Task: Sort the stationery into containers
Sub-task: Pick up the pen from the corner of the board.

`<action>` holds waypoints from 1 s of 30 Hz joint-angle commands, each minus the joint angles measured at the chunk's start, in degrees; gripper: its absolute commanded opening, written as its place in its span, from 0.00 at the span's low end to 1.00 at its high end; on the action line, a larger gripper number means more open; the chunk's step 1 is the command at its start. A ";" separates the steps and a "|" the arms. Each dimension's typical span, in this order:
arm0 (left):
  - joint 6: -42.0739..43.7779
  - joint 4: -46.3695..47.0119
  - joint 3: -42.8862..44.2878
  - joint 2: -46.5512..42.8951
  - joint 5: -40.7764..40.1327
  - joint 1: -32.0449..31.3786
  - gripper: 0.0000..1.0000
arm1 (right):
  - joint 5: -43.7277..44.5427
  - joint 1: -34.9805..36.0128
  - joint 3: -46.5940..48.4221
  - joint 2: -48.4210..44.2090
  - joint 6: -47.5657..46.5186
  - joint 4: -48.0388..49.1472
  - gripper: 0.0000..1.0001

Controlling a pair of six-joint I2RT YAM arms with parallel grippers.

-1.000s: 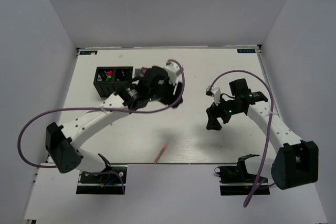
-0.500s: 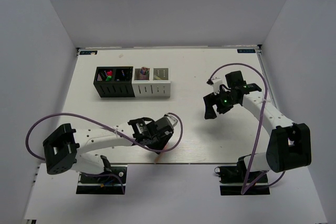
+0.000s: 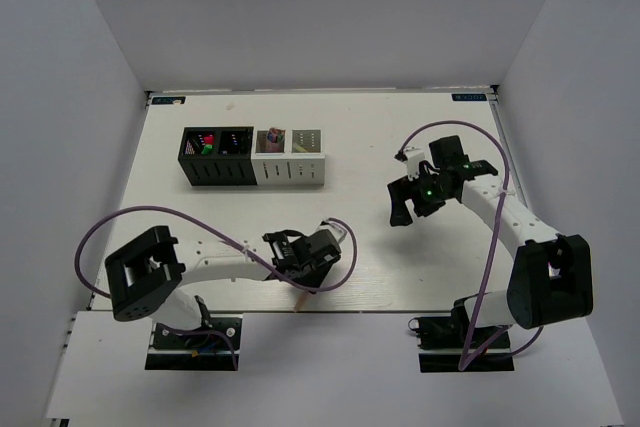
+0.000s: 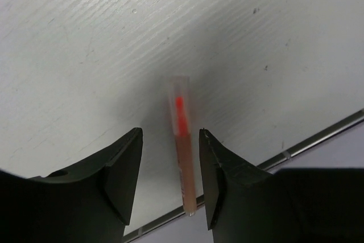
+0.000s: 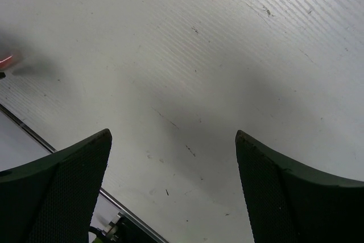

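A pink clear tube (image 4: 183,140) lies on the white table at its near edge; one end shows below the left wrist in the top view (image 3: 300,302). My left gripper (image 4: 169,183) is low over it, open, a jaw on each side of the tube, neither clearly touching. The left gripper (image 3: 305,277) sits at the near middle of the table. My right gripper (image 3: 402,215) is open and empty above bare table on the right. The four containers stand in a row at the back: two black cubes (image 3: 215,156) holding green and red items, two white cubes (image 3: 290,156).
The table's near edge with a metal strip (image 4: 318,135) runs just past the tube's end. The grey side walls enclose the table. A purple cable loops from each arm.
My left arm swung from the containers down to the near edge and settled over the pink tube. My right arm moved a little up and back, then held still.
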 commanded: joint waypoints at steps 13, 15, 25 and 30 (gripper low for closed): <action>-3.12 2.08 0.67 5.49 -3.69 -0.37 0.15 | -0.06 -1.76 -1.48 -3.40 0.55 1.78 0.90; -3.21 1.29 0.49 6.01 -4.05 -0.28 0.06 | -0.41 -2.11 -1.56 -3.83 0.55 1.78 0.90; 8.81 -1.80 17.67 -0.75 -1.17 12.01 0.00 | -12.61 -2.28 0.54 0.20 -9.28 -7.94 0.00; 13.22 6.98 25.71 0.82 6.40 24.23 0.00 | -17.28 -2.11 2.31 0.57 -14.47 -11.22 0.90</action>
